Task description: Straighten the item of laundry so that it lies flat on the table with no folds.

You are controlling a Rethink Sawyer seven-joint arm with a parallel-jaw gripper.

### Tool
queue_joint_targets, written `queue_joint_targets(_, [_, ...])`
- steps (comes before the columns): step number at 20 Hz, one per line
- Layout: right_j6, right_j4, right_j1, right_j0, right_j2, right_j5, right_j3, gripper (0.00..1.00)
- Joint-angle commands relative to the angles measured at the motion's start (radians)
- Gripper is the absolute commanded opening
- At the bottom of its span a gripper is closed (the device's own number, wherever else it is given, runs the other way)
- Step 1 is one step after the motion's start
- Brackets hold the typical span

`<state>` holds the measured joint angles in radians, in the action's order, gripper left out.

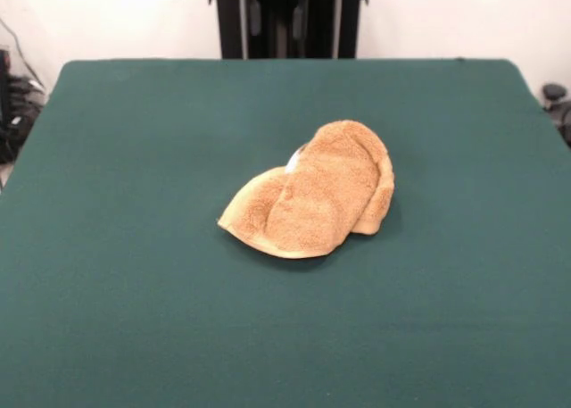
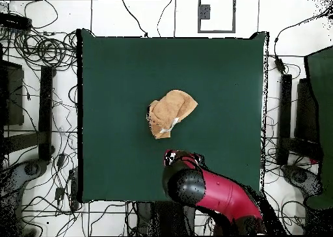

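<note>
The towel (image 1: pixel 312 194) lay bunched and folded near the centre of the green surface (image 1: pixel 134 292), untouched. The hand (image 2: pixel 170 157) hovered just off its 6 o'clock side overhead; whether released or clenched, I could not tell. Next likely called for pinching an exposed edge.

Towel (image 1: pixel 312 194) (image 2: pixel 171 112): tan-orange terry cloth, fluffy, bunched and folded over itself into a rounded heap, not flat. Flat woven border band shows along its lower edge in front view. Small white tag peeks out at the heap's upper side. Lies near middle of table (image 1: pixel 134 292) (image 2: pixel 117 71), dark green felt-like top, far wider than towel, bare green all around it.
</note>
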<state>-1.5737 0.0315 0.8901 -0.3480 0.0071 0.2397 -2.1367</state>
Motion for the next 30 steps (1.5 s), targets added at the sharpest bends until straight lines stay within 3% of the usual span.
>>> queue_joint_targets(1, [-0.085,0.097,-0.24,0.032,0.072,-0.131,0.058,1.0])
queue_joint_targets(6, [-0.098,0.13,-0.329,0.049,0.05,-0.171,0.138,1.0])
queue_joint_targets(8, [-0.138,0.116,-0.369,0.105,0.002,-0.196,0.187,1.0])
queue_joint_targets(12, [-0.251,0.008,-0.422,0.262,-0.134,-0.253,0.247,1.0])
queue_joint_targets(15, [-0.359,-0.131,-0.449,0.397,-0.261,-0.307,0.244,1.0])
queue_joint_targets(21, [-0.432,-0.328,-0.419,0.508,-0.323,-0.41,0.166,1.0])
queue_joint_targets(30, [-0.508,-0.424,-0.348,0.538,-0.298,-0.486,0.097,1.0])
